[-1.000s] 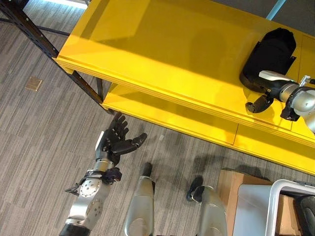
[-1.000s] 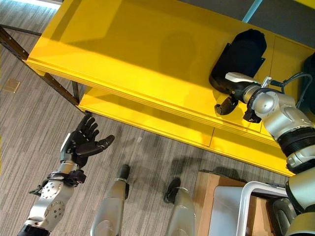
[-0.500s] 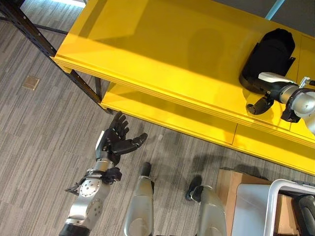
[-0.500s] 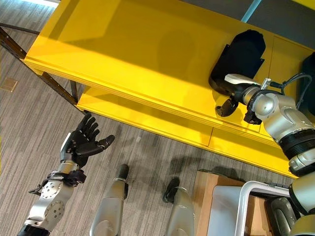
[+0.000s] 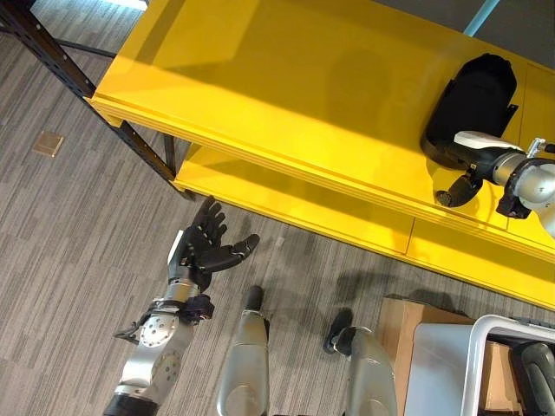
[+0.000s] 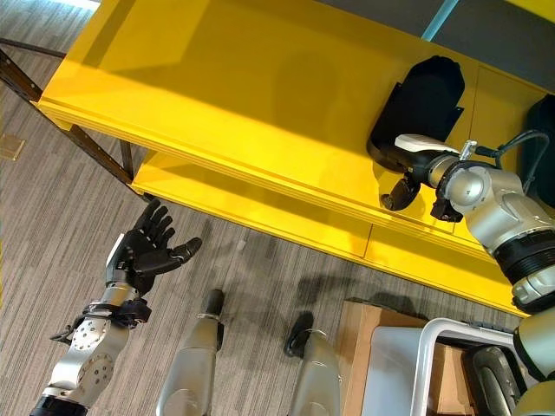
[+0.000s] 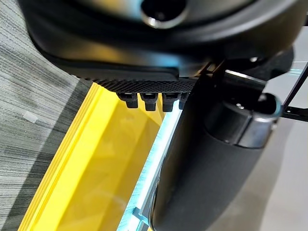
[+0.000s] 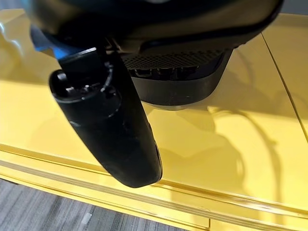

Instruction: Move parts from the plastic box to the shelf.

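A bulky black part (image 5: pixel 475 91) lies on the top board of the yellow shelf (image 5: pixel 286 95), near its right end. My right hand (image 5: pixel 473 140) rests against the near side of the part with its fingers straight. Its thumb (image 8: pixel 110 130) stands apart over bare yellow board, holding nothing, and the part's rounded edge (image 8: pixel 178 91) shows just past the fingers. My left hand (image 5: pixel 204 247) hangs open over the carpet, below the shelf's front edge. The pale plastic box (image 5: pixel 486 334) sits on the floor at the lower right, with a dark part (image 5: pixel 533 368) inside.
A lower yellow board (image 5: pixel 286 204) runs under the top one. A dark steel post (image 5: pixel 52 52) holds the shelf's left end. A brown cardboard box (image 5: pixel 403 325) stands beside the plastic box. Another dark shape (image 6: pixel 545 121) sits at the shelf's far right.
The camera has shifted a little. Both hands and the black part keep their places.
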Tool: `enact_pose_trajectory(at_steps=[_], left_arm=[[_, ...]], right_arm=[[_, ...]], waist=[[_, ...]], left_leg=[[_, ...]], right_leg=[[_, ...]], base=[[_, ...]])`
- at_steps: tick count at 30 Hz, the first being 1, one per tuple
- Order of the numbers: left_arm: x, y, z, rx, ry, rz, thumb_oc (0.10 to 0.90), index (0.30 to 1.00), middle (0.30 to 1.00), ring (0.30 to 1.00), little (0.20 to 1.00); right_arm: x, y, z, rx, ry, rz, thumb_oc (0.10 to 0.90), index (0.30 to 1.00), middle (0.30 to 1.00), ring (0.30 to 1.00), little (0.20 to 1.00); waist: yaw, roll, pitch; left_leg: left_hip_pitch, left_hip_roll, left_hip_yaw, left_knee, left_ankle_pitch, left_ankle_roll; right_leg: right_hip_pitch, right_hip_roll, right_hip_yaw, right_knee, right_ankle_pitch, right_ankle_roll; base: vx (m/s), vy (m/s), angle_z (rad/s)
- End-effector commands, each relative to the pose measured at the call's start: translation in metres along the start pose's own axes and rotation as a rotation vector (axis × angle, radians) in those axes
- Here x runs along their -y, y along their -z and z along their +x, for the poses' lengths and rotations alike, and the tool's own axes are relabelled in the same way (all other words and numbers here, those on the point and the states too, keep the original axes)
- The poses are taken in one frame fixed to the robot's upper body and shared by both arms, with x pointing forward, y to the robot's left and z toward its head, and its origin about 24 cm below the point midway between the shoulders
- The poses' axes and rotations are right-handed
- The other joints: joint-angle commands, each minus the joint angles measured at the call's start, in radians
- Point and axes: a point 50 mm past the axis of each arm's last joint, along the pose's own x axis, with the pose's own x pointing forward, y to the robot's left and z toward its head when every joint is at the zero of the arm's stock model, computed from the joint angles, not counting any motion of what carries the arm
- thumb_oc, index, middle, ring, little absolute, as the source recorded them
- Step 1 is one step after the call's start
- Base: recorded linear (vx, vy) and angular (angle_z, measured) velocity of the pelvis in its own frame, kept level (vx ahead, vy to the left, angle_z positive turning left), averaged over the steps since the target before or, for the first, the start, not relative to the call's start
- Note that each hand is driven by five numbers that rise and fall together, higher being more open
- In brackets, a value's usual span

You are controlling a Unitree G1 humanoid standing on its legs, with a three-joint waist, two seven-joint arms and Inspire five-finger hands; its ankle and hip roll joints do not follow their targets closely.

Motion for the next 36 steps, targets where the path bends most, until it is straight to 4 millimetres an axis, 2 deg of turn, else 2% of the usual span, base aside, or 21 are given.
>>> enact_pose_trajectory(at_steps=[1, 12, 26, 29, 30, 36], left_arm=[[0.012, -0.054, 0.002, 0.253, 0.091, 0.04, 0.9, 1.0, 1.0, 1.0, 1.0], [0.009, -0.054, 0.002, 0.25, 0.081, 0.042, 0.9, 1.0, 1.0, 1.0, 1.0], [0.005, -0.057, 0.0, 0.252, 0.07, 0.045, 0.9, 1.0, 1.0, 1.0, 1.0], [0.002, -0.057, 0.0, 0.248, 0.061, 0.047, 0.9, 1.0, 1.0, 1.0, 1.0], [0.001, -0.057, -0.001, 0.247, 0.056, 0.05, 0.9, 1.0, 1.0, 1.0, 1.0], [-0.005, -0.058, -0.002, 0.251, 0.031, 0.047, 0.9, 1.0, 1.0, 1.0, 1.0]], right_arm=[[-0.043, 0.022, -0.004, -0.095, -0.254, -0.076, 0.9, 1.0, 1.0, 1.0, 1.0], [-0.033, 0.021, -0.009, -0.088, -0.232, -0.09, 0.9, 1.0, 1.0, 1.0, 1.0], [0.004, 0.015, -0.018, -0.072, -0.122, -0.126, 0.9, 1.0, 1.0, 1.0, 1.0], [0.017, 0.01, -0.021, -0.054, -0.082, -0.136, 0.9, 1.0, 1.0, 1.0, 1.0], [0.027, 0.009, -0.024, -0.052, -0.047, -0.142, 0.9, 1.0, 1.0, 1.0, 1.0], [0.054, 0.01, -0.034, -0.064, 0.061, -0.158, 0.9, 1.0, 1.0, 1.0, 1.0]], waist=[[-0.019, 0.015, -0.009], [-0.024, 0.007, -0.01], [-0.033, -0.006, -0.013], [-0.037, -0.009, -0.017], [-0.039, -0.011, -0.019], [-0.045, -0.017, -0.027]], left_leg=[[0.024, 0.07, 0.0, 0.043, -0.089, -0.024], [0.027, 0.073, 0.004, 0.044, -0.09, -0.024], [0.024, 0.079, 0.005, 0.054, -0.095, -0.025], [0.027, 0.079, 0.007, 0.054, -0.098, -0.025], [0.026, 0.08, 0.008, 0.056, -0.099, -0.024], [0.028, 0.08, 0.008, 0.057, -0.102, -0.023]], right_leg=[[0.059, -0.004, 0.066, -0.037, -0.014, 0.054], [0.06, -0.003, 0.068, -0.039, -0.011, 0.055], [0.058, 0.001, 0.077, -0.036, -0.012, 0.053], [0.059, 0.0, 0.08, -0.036, -0.011, 0.054], [0.058, 0.0, 0.08, -0.035, -0.011, 0.054], [0.058, 0.001, 0.082, -0.034, -0.01, 0.054]], base=[[0.0, 0.0, 0.0], [0.0, 0.0, 0.0], [0.0, 0.0, 0.0], [0.01, 0.005, -0.03], [0.01, 0.003, -0.06], [0.0, 0.001, -0.01]])
